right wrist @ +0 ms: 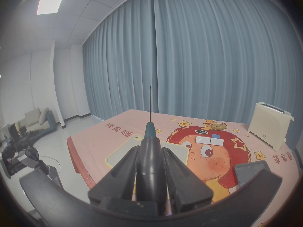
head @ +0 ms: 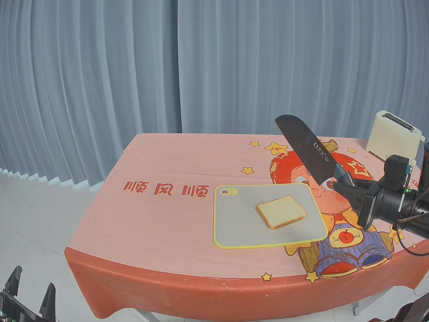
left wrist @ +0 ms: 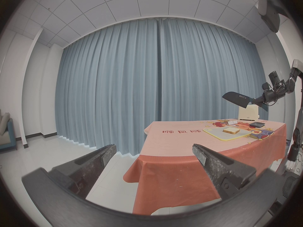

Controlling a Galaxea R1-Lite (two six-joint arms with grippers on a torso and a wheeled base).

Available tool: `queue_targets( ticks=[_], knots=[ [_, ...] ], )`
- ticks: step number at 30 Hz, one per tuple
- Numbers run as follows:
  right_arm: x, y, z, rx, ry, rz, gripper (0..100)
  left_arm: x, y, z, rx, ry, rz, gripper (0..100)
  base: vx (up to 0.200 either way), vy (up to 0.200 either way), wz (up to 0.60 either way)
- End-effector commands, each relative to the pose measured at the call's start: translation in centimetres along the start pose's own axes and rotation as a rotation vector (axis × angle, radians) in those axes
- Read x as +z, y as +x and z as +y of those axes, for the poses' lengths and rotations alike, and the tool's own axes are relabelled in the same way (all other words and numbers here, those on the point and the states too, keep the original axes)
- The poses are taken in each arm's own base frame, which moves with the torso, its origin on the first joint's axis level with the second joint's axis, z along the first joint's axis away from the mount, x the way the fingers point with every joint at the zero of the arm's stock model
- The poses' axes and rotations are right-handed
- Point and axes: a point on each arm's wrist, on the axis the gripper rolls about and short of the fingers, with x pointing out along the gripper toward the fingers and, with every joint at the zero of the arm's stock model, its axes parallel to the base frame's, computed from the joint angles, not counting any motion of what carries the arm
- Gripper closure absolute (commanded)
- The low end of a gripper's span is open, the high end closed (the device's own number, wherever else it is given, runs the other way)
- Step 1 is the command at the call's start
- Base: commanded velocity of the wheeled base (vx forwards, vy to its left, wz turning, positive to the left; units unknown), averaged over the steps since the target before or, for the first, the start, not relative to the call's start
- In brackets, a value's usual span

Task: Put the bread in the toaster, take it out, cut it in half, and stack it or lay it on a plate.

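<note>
**Bread (head: 281, 211) uncut, knife (head: 307, 147) up in the air**

It's one square slice, pale on top with a tan crust. It lies flat on the grey, yellow-rimmed cutting board (head: 237, 220) mid-table. So the right gripper (head: 345, 185) is clamped on the knife handle, blade raised over the board's far right corner. Meanwhile the left gripper (left wrist: 154, 150) hangs low off the table's left, fingers spread wide.

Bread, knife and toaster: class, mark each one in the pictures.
bread (head: 281, 211): head view, centre of its top face.
knife (head: 308, 148): head view, flat of the dark blade.
toaster (head: 393, 138): head view, its cream side wall.
</note>
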Motion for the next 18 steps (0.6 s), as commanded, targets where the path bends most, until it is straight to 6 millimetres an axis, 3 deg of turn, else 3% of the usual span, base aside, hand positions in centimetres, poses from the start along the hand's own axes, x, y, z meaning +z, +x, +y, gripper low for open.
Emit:
queue_targets(
  ticks=[1,8,18],
  knots=[
    [0.0,0.3,0.0,-0.003,0.015,0.019,100,-0.5,0.0,0.0,0.001,0.001,0.001,0,0.0,0.0,0.0],
    [-1.7,0.2,0.6,0.016,-0.002,0.077,100,-0.5,0.0,0.0,0.001,0.001,0.001,0,0.0,0.0,0.0],
    [-1.7,0.0,0.5,0.01,-0.004,0.072,100,-0.5,0.0,0.0,0.002,-0.005,-0.002,0,0.0,0.0,0.0]
  ],
)
